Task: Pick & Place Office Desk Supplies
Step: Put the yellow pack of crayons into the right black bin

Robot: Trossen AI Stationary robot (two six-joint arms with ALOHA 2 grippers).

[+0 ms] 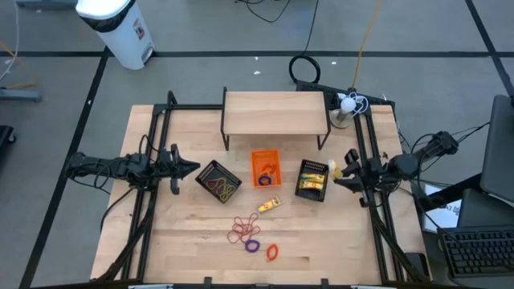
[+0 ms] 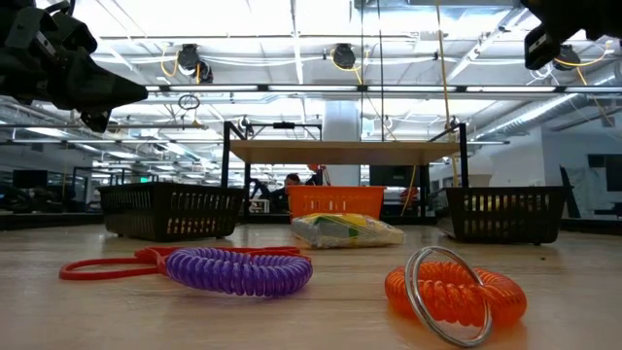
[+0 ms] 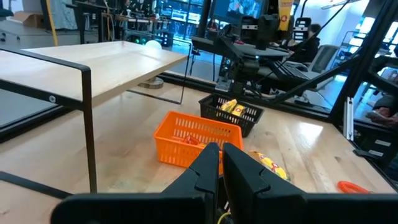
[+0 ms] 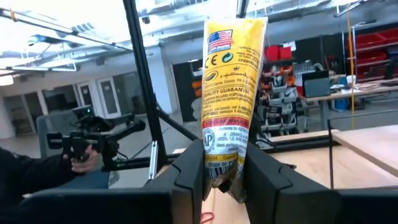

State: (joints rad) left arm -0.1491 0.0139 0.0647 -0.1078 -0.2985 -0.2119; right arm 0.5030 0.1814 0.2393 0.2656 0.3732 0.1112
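Observation:
My right gripper (image 1: 337, 174) hangs at the right edge of the right black mesh tray (image 1: 312, 179) and holds a yellow packet (image 4: 229, 87). That tray holds more yellow packets (image 3: 231, 107). My left gripper (image 1: 189, 168) (image 3: 221, 163) waits shut at the table's left, beside the left mesh tray (image 1: 218, 181). Another yellow packet (image 1: 269, 205) lies flat on the table. Near the front edge lie red rubber bands (image 1: 242, 230), a purple coil ring (image 2: 238, 270) and an orange coil ring (image 2: 455, 292). My right gripper pinches the yellow packet's lower end (image 4: 219, 167) between its two fingers. The fingers come about level from the table's right side. The rest of the packet stands out beyond the fingertips, lifted clear of tray and table.
A small orange tray (image 1: 266, 167) with a few items stands between the two mesh trays. A low wooden shelf on black legs (image 1: 275, 112) stands at the far side. Black frame rails (image 1: 152, 160) run along both table sides.

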